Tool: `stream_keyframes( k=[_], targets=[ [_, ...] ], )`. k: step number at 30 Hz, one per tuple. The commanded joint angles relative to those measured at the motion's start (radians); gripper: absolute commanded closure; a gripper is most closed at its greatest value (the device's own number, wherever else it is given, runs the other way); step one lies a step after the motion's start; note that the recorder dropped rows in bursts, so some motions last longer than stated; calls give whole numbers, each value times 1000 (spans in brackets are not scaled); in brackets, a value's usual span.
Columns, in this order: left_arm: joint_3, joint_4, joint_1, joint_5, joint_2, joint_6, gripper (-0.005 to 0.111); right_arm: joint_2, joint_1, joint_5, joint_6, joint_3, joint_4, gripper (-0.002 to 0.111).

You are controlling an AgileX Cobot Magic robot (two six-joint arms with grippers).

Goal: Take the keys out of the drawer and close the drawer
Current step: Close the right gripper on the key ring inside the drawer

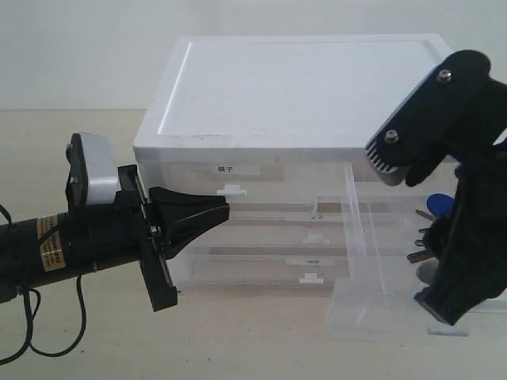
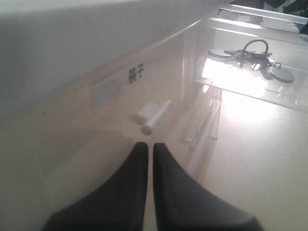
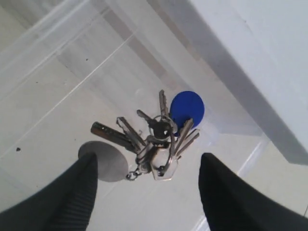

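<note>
The keys point(image 3: 154, 139), a silver bunch with a round blue fob point(image 3: 187, 109) and a grey disc point(image 3: 103, 161), lie on the floor of the pulled-out translucent drawer point(image 1: 356, 261). My right gripper point(image 3: 148, 161) hangs open just above them, one finger on each side, touching nothing. In the exterior view the right gripper point(image 1: 444, 305) reaches down into the drawer beside the keys point(image 1: 421, 245). My left gripper point(image 1: 222, 210) is shut and empty, pointing at the cabinet front. Its tips point(image 2: 148, 144) sit just short of a white tab handle point(image 2: 154, 115); the keys point(image 2: 250, 57) show further off.
The white-topped drawer cabinet point(image 1: 293, 87) stands at the back. The drawer labelled with black characters point(image 1: 230, 169) is closed, and full-width drawers point(image 1: 309, 261) sit below it. The open drawer's white tab handle point(image 1: 447, 331) juts toward the table's front.
</note>
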Motion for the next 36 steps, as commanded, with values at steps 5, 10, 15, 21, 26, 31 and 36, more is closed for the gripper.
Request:
stream_keyframes(
  k=[5, 10, 15, 21, 26, 31, 36],
  targets=[
    [-3, 1, 0, 9, 6, -24, 102, 108, -76, -6, 52, -4, 3, 53],
    [-3, 5, 0, 9, 6, -24, 102, 111, -116, -61, 43, -4, 44, 53],
    [-3, 5, 0, 9, 6, -24, 102, 127, -116, -74, 17, -4, 88, 53],
    [-3, 11, 0, 9, 6, -26, 102, 186, -116, -72, 24, -4, 79, 53],
    [-3, 11, 0, 9, 6, -26, 102, 192, -116, -72, 22, -4, 79, 54],
    [-3, 11, 0, 9, 6, -26, 102, 192, -116, -72, -39, -4, 75, 107],
    [-3, 11, 0, 9, 6, -32, 102, 192, -114, -135, -58, -4, 72, 108]
  ],
)
